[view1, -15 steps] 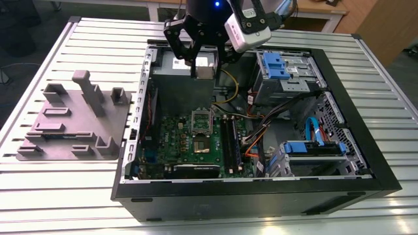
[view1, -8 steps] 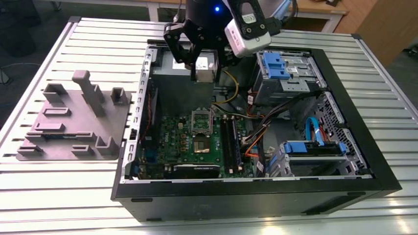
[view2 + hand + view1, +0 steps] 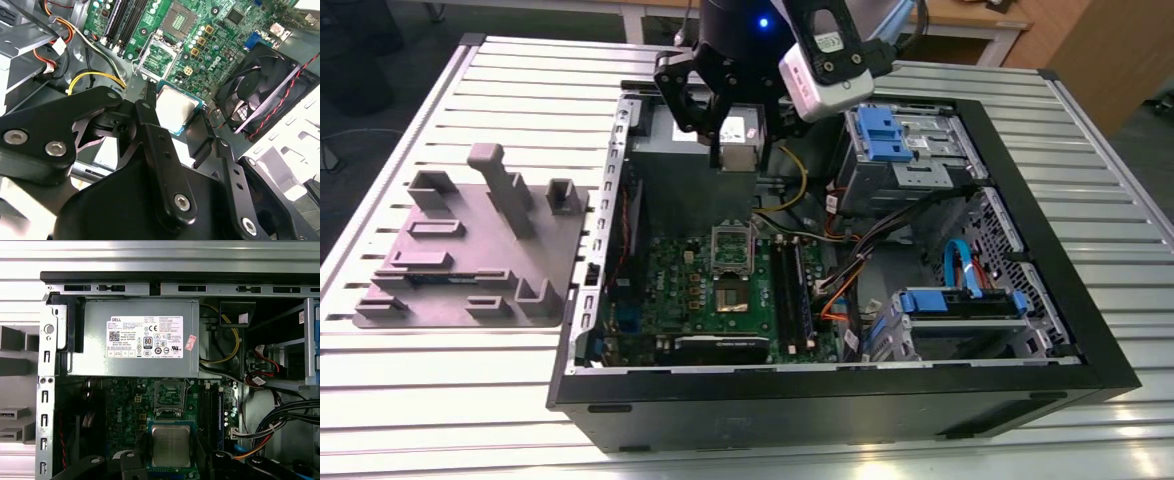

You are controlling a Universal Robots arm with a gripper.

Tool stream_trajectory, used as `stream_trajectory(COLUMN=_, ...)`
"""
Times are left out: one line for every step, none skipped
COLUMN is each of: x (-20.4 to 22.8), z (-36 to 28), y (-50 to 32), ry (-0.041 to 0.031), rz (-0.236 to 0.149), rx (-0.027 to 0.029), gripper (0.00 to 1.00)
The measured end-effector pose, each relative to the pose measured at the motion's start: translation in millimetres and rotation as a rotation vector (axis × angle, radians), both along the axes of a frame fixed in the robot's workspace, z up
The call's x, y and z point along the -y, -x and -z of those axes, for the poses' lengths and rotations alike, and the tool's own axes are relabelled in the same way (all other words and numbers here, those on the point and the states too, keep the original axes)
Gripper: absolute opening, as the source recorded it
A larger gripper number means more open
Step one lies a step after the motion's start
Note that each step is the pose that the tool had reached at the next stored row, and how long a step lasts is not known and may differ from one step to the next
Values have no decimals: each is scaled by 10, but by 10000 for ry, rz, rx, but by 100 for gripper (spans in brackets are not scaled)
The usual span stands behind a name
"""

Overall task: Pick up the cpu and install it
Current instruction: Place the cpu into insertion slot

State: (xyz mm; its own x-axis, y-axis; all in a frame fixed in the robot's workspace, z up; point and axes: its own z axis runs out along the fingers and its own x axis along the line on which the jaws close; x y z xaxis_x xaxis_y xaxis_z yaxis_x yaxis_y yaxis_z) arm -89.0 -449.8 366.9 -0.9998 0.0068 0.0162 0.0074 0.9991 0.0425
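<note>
Within black claw [image 3: 174, 110], flat silvery cpu [image 3: 176, 105]

The tool's fingers [image 3: 148, 117] hide two cpu [image 3: 176, 106] edges; the arm [image 3: 761, 25] runs off the exterior view's top

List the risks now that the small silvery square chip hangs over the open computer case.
1. The black gripper pinches the small square silvery-grey cpu by its edges alone; a slip could drop it onto the green motherboard.
2. The rectangular metal socket frame lies open on the board; lowering the cpu tilted or misaligned might damage the socket.
3. Yellow cables run close to the gripper's linkage and might snag.
</note>
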Motion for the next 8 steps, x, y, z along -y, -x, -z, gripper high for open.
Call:
stream_trajectory(x=0, z=1, y=0, ry=-1, rz=0, rx=1, gripper=47)
stream_trajectory(x=1, z=1, y=0, ry=-1, rz=0, rx=1, gripper=47)
stream_trajectory(x=2, z=1, y=0, ry=-2, rz=0, rx=1, gripper=47)
stream_trajectory(x=2, z=1, y=0, ry=-1, rz=0, rx=0, gripper=47)
stream_trajectory(x=3, z=2, y=0, ry=-1, rz=0, rx=1, gripper=47)
stream_trajectory(x=5, z=5, y=0, ry=-4, rz=-1, rx=1, gripper=47)
stream_trajectory(x=7, z=7, y=0, ry=-4, rz=0, rx=2, gripper=47)
stream_trajectory(x=10, z=9, y=0, ry=-2, rz=0, rx=1, gripper=47)
